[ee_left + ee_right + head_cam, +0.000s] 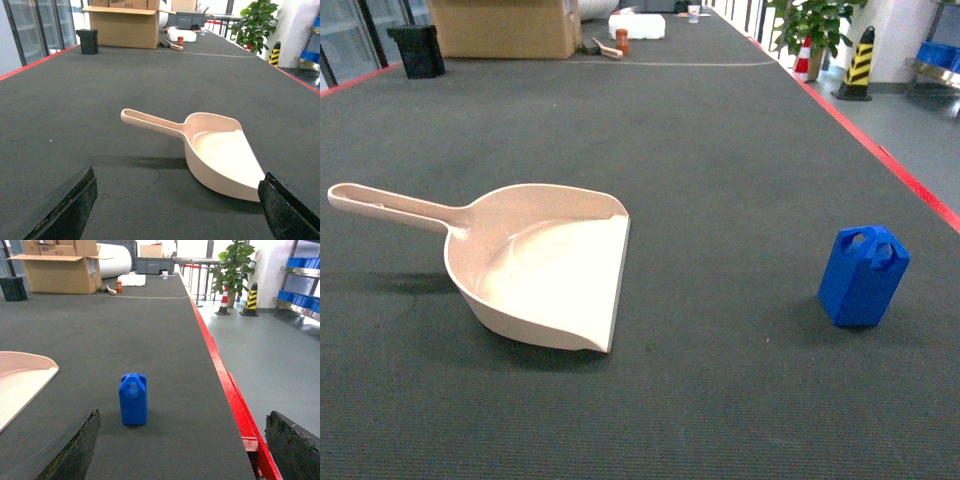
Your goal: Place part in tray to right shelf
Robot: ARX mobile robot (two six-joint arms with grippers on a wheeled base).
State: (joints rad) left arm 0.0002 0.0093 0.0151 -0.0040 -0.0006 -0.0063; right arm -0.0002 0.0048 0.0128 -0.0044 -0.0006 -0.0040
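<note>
The part stands upright on the dark mat, well right of the empty tray; left gripper gapes wide before the tray; right gripper wide before the part.

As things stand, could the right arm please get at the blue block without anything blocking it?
Probably yes. The blue block stands upright on bare mat ahead of the open right gripper, and the scoop lies well off to its left.
</note>
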